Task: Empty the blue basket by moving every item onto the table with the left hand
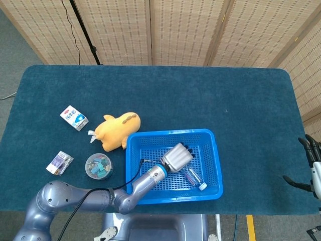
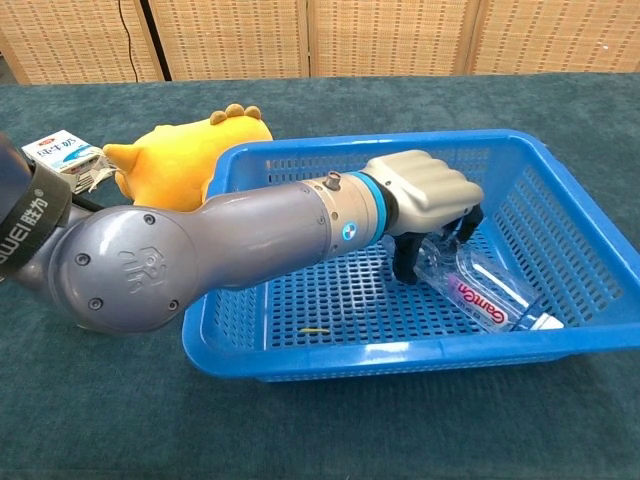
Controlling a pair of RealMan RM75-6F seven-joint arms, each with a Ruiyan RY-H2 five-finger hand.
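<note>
1 clear bottle (image 2: 478,292) lies in the blue basket (image 2: 300,345), gripped under the left hand (image 2: 425,192).

Left hand (image 1: 177,157) curls over the bottle (image 1: 193,178) inside the blue basket (image 1: 216,165).

Bottle (image 2: 478,292) in basket (image 2: 330,355), hand (image 2: 425,192) atop

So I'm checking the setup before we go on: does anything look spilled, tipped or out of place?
Nothing spilled or damaged. The clear bottle lies on its side in the blue basket, under the left robot hand. A small yellow scrap sits on the basket floor.
</note>
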